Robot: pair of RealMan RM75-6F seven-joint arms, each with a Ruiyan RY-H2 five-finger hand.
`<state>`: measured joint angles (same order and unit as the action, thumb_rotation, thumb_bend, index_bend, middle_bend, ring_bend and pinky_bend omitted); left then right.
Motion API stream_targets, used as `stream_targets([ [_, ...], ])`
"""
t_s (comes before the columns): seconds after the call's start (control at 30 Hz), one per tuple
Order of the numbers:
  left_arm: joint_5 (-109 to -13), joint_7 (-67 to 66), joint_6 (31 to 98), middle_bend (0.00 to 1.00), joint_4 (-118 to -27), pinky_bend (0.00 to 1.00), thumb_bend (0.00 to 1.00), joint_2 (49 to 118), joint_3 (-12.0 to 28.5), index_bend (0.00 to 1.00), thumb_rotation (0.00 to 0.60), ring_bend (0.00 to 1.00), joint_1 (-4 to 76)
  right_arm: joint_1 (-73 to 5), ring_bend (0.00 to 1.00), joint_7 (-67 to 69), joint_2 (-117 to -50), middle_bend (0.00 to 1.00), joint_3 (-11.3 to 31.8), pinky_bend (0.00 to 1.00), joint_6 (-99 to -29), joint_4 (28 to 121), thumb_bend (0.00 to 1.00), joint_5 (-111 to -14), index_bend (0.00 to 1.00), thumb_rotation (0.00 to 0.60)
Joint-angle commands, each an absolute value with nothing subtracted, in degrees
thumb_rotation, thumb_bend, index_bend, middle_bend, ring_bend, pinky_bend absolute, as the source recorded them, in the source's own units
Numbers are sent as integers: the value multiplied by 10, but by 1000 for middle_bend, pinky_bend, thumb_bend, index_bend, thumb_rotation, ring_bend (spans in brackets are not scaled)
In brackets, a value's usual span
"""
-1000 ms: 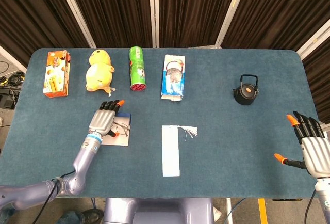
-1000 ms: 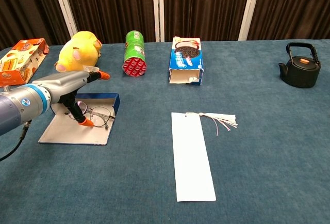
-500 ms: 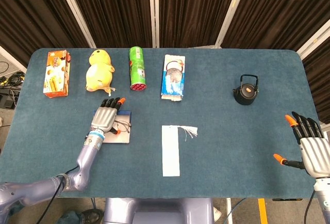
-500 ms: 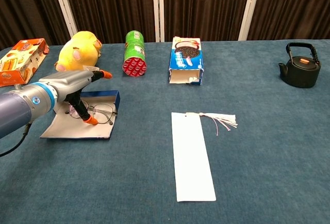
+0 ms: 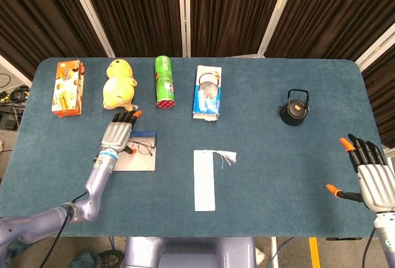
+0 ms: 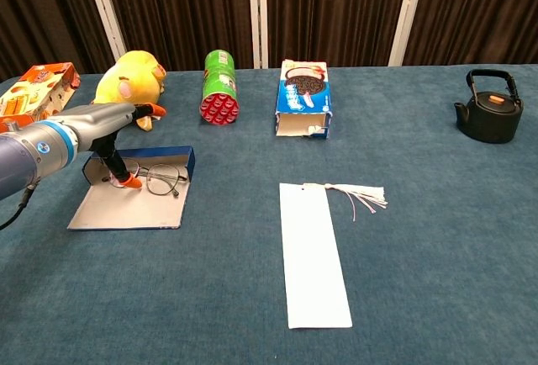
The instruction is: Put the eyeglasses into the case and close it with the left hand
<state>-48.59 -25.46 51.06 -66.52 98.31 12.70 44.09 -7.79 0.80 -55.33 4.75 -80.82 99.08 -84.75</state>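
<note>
Head view: high above, looking steeply down on the whole table (image 5: 278,175).
Chest view: low, near the front edge, facing the curtain (image 6: 336,12).
Shared: most of the table top.

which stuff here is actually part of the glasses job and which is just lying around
Job: eyeglasses, lying in the open case; left hand over them.

Lying about: snack box, yellow plush toy, green can, cookie box, black kettle, white bookmark. The right hand hangs idle, holding nothing.
</note>
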Motion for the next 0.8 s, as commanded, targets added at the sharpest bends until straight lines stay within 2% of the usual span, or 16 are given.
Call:
stream_targets([
  [0.03,-492,-236,500,0,-649,0,129,989,127,0,600,0,442,-79,0,7,-554,0,48,0,-807,990,0,-846,0,600],
  [0.3,-529,-186,495,0,-604,0,129,1011,133,0,600,0,447,-80,0,6,-557,0,49,0,-804,987,0,-843,0,600],
  [0.67,-533,-166,480,0,-554,0,141,1034,153,0,600,0,465,-81,0,5,-559,0,51,0,-801,983,0,-834,0,600],
  [0.8,-521,-170,478,0,-541,0,230,1041,162,0,600,0,469,-82,0,5,-559,0,52,0,-800,982,0,-832,0,600],
])
